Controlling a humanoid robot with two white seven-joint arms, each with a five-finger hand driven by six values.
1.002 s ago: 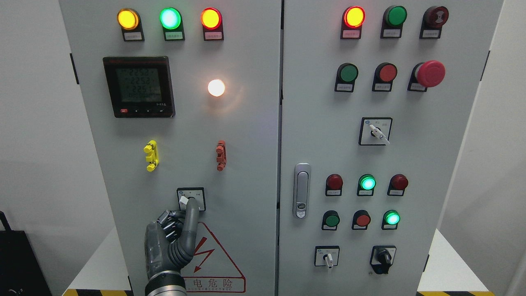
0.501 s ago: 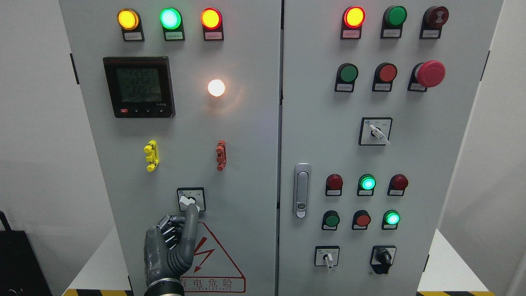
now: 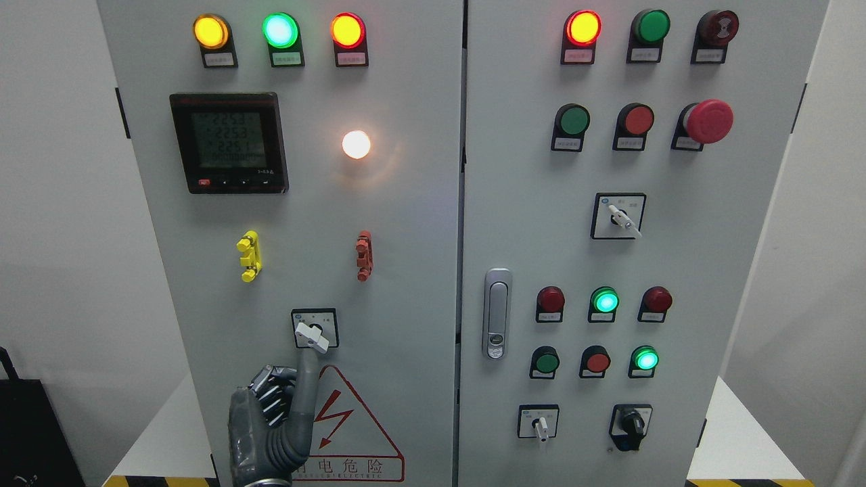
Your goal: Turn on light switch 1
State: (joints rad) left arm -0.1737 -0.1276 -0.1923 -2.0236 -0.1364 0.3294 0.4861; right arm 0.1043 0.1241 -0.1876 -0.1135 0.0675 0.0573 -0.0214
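The left robot hand [image 3: 274, 423] had dropped lower than a second before, its wrist now cut off by the bottom edge. One finger [image 3: 308, 389] pointed straight up with the others curled in, holding nothing, its tip just below the light switch [image 3: 312, 335] and off it. The switch's white lever lay tilted; its labels were too small to read. The lamp [image 3: 356, 144] glowed.

You're looking at a grey cabinet with a black digital meter [image 3: 229, 143] upper left, a red mushroom stop button [image 3: 708, 121] upper right, a chrome door latch [image 3: 497, 313] mid-seam, and a red-bordered lightning warning sign [image 3: 352, 433] below.
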